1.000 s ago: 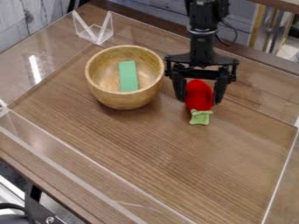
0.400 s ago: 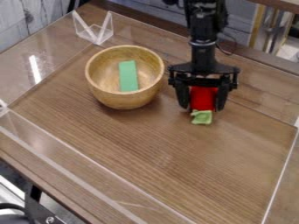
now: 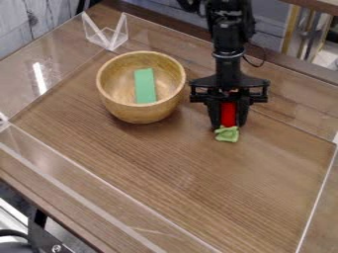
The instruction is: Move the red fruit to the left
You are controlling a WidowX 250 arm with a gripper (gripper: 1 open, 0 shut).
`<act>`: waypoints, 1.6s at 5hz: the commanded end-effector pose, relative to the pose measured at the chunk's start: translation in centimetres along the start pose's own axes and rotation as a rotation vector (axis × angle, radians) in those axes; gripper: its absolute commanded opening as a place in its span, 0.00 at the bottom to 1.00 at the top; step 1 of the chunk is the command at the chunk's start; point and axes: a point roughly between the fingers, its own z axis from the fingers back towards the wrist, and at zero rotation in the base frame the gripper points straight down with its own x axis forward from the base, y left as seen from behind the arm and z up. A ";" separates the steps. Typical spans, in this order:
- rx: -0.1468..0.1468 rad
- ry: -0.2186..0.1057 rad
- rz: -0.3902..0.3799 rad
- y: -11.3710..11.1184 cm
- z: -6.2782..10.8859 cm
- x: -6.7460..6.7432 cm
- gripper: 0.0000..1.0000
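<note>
One arm hangs over the wooden desk (image 3: 158, 188), pointing straight down, with its fingers (image 3: 228, 111) set either side of the red fruit (image 3: 228, 115). They stand narrowed around the fruit, close against its flanks; whether the pads already press it I cannot tell, and the fruit sits on the desk, not lifted. That fruit lies at about three o'clock from the wooden bowl (image 3: 122, 107), well clear of its rim, with its green leafy cap (image 3: 228, 134) poking out toward six o'clock below the fingertips.

Coming down from directly above makes sense here: the fruit is small and low, so a vertical approach lets the fingers straddle its red body and leave the leafy end free. The grasp appears to be the step in hand.

A flat green block (image 3: 144, 86) rests inside the bowl and plays no part. The bowl itself matters, though, since it sits at nine o'clock from the fruit, squarely on the leftward path. By my reckoning the carry will need either a lift over the rim or a route along the open desk toward seven or eight o'clock.
</note>
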 end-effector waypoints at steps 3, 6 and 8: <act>-0.045 -0.038 0.002 -3.2 0.8 1.0 1.00; -0.028 -0.043 -0.130 -4.5 -0.5 1.1 0.00; -0.011 -0.038 -0.159 -4.8 -0.7 0.7 0.00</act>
